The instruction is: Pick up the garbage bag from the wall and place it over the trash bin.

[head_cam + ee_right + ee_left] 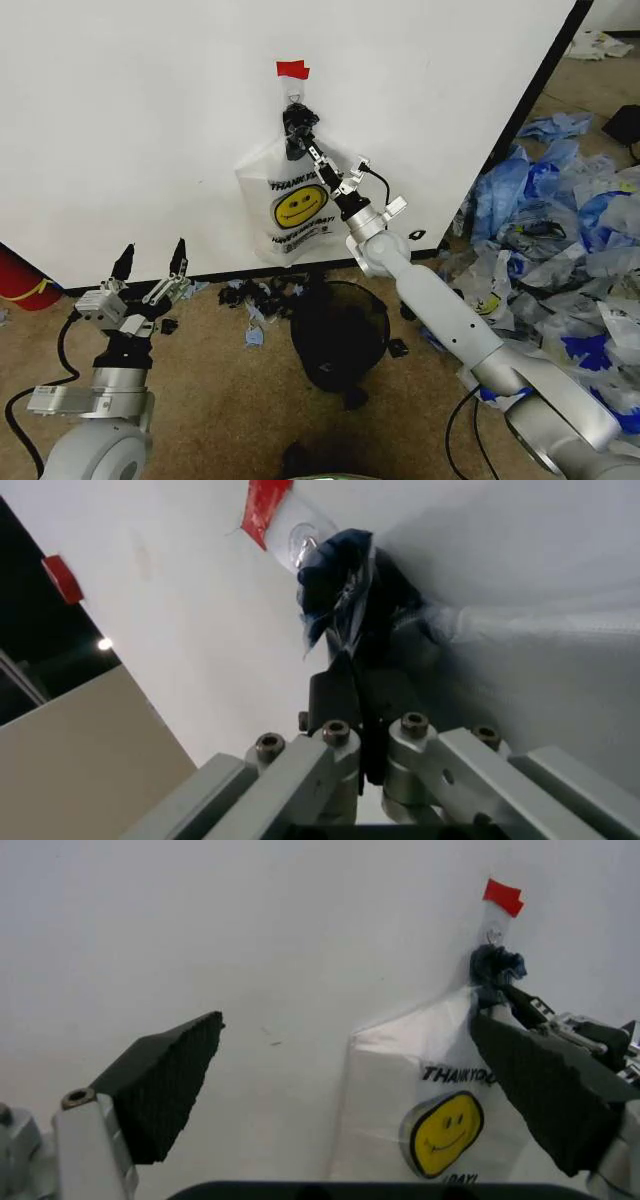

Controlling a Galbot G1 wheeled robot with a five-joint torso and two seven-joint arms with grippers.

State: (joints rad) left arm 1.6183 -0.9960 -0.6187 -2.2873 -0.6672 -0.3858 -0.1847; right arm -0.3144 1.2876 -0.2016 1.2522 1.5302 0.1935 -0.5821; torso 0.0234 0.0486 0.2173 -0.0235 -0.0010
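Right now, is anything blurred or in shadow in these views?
Head view: evenly lit and sharp, garbage bag print readable. Left wrist view: the near fingers are soft, wall evenly bright. Right wrist view: blue handles and right gripper dark, a dim room beyond the wall's edge.

1. My arms are silver-grey metal tubes with rounded joints and black bands at the wrists.
2. My left gripper (150, 262) carries black wedge pads with ribbed faces on pale metal fingers.
3. My right gripper (305, 135) has silver linkage bars fixed by round bolts.
4. Black cables trail from both arms.
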